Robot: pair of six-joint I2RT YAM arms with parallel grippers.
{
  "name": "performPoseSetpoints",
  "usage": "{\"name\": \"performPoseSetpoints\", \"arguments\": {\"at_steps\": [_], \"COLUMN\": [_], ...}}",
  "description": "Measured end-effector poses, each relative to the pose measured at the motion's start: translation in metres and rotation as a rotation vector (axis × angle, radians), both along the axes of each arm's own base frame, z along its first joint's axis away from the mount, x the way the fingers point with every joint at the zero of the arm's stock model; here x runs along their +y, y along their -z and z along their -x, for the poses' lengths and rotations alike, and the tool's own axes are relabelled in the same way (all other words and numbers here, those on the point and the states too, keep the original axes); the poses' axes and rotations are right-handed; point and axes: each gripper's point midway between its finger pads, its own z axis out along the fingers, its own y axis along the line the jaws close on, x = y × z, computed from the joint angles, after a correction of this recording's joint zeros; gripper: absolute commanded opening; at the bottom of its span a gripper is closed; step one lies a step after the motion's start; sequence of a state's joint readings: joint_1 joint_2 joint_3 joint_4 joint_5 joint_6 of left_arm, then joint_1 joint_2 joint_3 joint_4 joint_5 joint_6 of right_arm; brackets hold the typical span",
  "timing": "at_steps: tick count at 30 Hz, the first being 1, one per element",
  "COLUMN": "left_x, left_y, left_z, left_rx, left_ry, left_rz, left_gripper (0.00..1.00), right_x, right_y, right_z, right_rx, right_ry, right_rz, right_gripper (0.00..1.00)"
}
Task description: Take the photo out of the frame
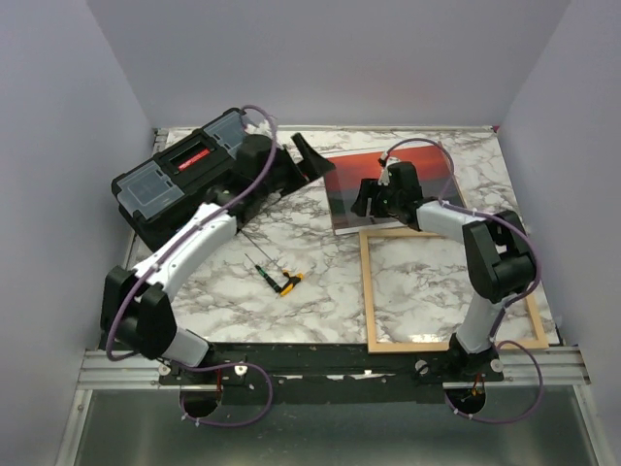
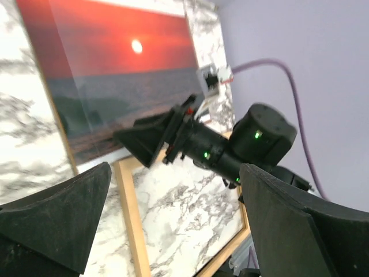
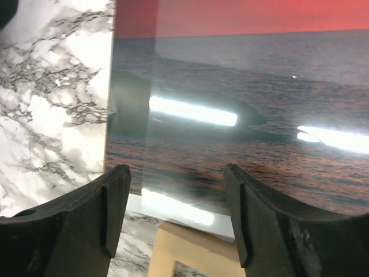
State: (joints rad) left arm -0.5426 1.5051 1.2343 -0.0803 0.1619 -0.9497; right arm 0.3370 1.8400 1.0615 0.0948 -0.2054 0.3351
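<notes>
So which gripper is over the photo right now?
The right gripper, above the sunset photo; the left gripper is off to its side, by the toolbox.

So the toolbox (image 1: pixel 184 184) is parked at the far left of the table (image 1: pixel 320 291), and the photo (image 1: pixel 417 175) lies flat at the far side, a bit right of centre. The frame (image 1: pixel 367 291) lies flat in front of the photo on the near right, with its far rail right up against the photo's near edge. The screwdrivers (image 1: pixel 277 274) sit mid-table, in front of the toolbox and left of the frame. The left gripper (image 1: pixel 310 155) hangs between toolbox and photo, and the right gripper (image 1: pixel 369 202) is over the photo's near half.
</notes>
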Motion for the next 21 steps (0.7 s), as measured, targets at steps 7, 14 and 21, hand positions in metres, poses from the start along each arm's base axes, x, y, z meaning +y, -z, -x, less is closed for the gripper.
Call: {"name": "performPoseSetpoints", "arguments": {"at_steps": [7,14,21], "left_x": [0.078,0.101,0.113], "left_y": [-0.047,-0.044,-0.033], "left_z": [0.004,0.017,0.026], "left_rx": [-0.090,-0.140,-0.148], "left_ry": [0.013,0.074,0.089], "left_rz": [-0.046,-0.202,-0.231], "left_gripper": [0.97,0.97,0.97], "right_x": [0.045,0.063,0.077], "right_y": [-0.029,-0.042,-0.007], "right_z": [0.008,-0.029,-0.049], "right_rx": [-0.140,-0.194,-0.206], "right_ry": [-0.142,0.019,0.144], "right_rz": [0.147,0.198,0.354], "right_gripper": [0.79,0.85,0.83]}}
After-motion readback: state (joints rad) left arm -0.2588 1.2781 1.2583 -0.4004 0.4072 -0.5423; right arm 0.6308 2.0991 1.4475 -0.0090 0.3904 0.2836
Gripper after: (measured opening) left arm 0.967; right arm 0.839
